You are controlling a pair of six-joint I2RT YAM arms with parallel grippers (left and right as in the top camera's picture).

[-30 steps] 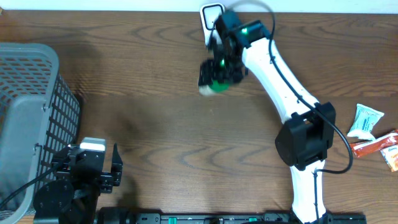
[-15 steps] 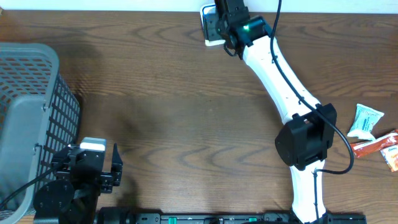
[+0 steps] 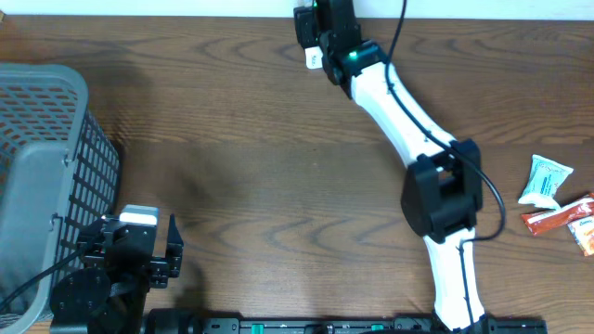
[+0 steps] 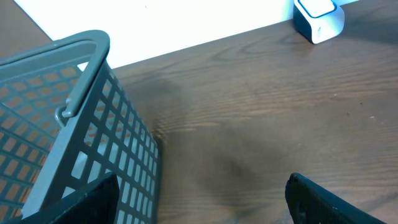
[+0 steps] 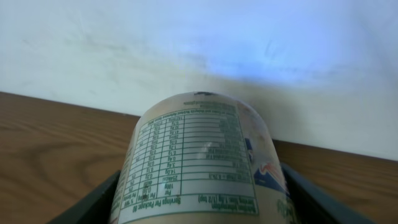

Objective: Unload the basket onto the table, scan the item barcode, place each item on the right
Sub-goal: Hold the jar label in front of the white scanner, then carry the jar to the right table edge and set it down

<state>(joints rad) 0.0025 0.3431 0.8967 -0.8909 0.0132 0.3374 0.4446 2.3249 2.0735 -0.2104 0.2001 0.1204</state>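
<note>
The item is a pale round container [image 5: 199,158] with a green-printed nutrition table on its side. My right gripper [image 5: 200,202] is shut on it, with a dark finger [image 5: 93,202] pressed to each flank. From overhead, the right gripper [image 3: 320,23] reaches to the table's far edge, above the white scanner [image 3: 314,59], and the item is hidden under it. The scanner [image 4: 318,16] also shows at the top right of the left wrist view. My left gripper [image 3: 139,246] rests open at the near left, holding nothing.
A grey mesh basket [image 3: 42,176] fills the left side, close beside the left gripper [image 4: 199,208]. A white packet [image 3: 543,179] and red packets [image 3: 561,219] lie at the right edge. A white wall stands behind the table's far edge.
The right arm has carried the item from a spot in front of the scanner up and back to the far edge, over the scanner. The left arm has not moved.
</note>
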